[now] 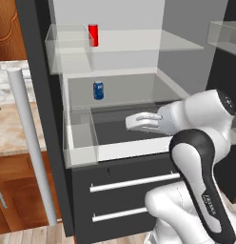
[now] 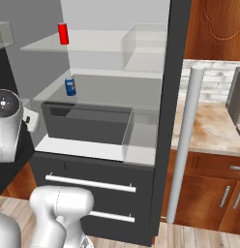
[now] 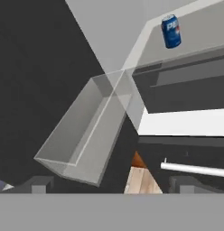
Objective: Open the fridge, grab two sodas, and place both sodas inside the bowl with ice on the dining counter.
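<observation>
From the left base camera, the tall dark grey fridge (image 1: 58, 119) stands open, its long white bar handle (image 1: 32, 147) on the door swung to the left. A small red cylindrical can (image 1: 93, 35) stands upright on the upper clear shelf (image 1: 153, 43), and a small blue cylindrical can (image 1: 98, 90) stands upright on the shelf below, towards the front. The white arm rises from the lower right, bends at a dark elbow and reaches left in front of the fridge at the level of the dark drawer bin (image 1: 120, 126); its white hand lies roughly level in front of that bin, below and to the right of the blue can and well apart from it. The claw (image 1: 131, 122) is at the hand's left end, its jaw spread not readable here.

From the right base camera, the red can (image 2: 63, 34) and blue can (image 2: 70, 87) stand on their shelves at the left, with a beige marble-patterned tabletop (image 2: 209, 131) on wood cabinets beyond the door's handle.

In the hand camera, rolled sideways, the blue can (image 3: 170, 31) sits far off at the upper right. The two dark fingertips (image 3: 39, 184) stand wide apart with nothing between them: the claw (image 3: 114, 185) is released.
</observation>
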Available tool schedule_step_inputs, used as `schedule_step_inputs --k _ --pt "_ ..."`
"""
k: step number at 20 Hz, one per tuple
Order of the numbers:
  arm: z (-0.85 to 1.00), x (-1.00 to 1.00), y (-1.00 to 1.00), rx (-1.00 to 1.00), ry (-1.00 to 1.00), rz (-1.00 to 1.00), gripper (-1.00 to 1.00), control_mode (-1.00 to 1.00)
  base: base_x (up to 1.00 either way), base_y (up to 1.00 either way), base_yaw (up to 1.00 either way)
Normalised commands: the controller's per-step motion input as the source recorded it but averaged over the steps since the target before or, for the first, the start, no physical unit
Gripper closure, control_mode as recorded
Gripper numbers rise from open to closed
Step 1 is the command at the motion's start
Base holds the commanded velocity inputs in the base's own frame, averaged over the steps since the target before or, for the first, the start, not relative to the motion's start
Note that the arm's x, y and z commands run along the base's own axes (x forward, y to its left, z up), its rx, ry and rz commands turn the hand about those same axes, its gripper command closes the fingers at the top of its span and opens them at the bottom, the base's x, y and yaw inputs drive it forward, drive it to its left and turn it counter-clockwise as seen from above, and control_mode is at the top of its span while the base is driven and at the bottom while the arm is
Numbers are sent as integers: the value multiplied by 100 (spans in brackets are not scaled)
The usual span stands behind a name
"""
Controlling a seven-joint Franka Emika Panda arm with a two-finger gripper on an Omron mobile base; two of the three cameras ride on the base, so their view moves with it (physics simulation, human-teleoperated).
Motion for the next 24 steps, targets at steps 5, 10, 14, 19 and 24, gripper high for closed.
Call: schedule_step_inputs --k 5,10,14,19,24 --pt "-30 -36 -64 -19 1 -11 -100 -100 0 0 0" --pt "-36 -16 -27 -15 6 -26 -100 -100 0 0 0" --pt "-15 0 -2 0 0 -10 -100 -100 0 0 0" --pt "-2 22 0 0 7 -3 -100 100 14 0 -2" --pt "0 0 0 0 0 0 -100 100 73 5 -20"
